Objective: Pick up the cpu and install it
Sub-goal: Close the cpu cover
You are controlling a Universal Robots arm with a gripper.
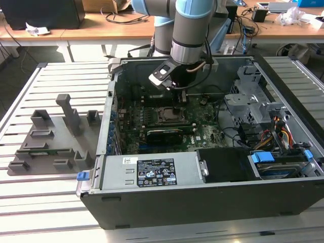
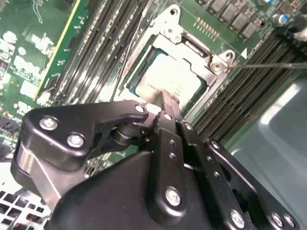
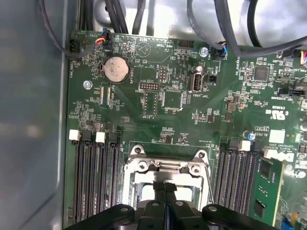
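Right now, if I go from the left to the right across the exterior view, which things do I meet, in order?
grey holder tray → left wall of the computer case → gripper → metal drive cage → yellow and orange cables

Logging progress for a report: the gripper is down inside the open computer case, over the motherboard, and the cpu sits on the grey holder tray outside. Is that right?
Not quite: the cpu lies in the socket on the motherboard, under the gripper, as the second wrist view shows. The rest holds.
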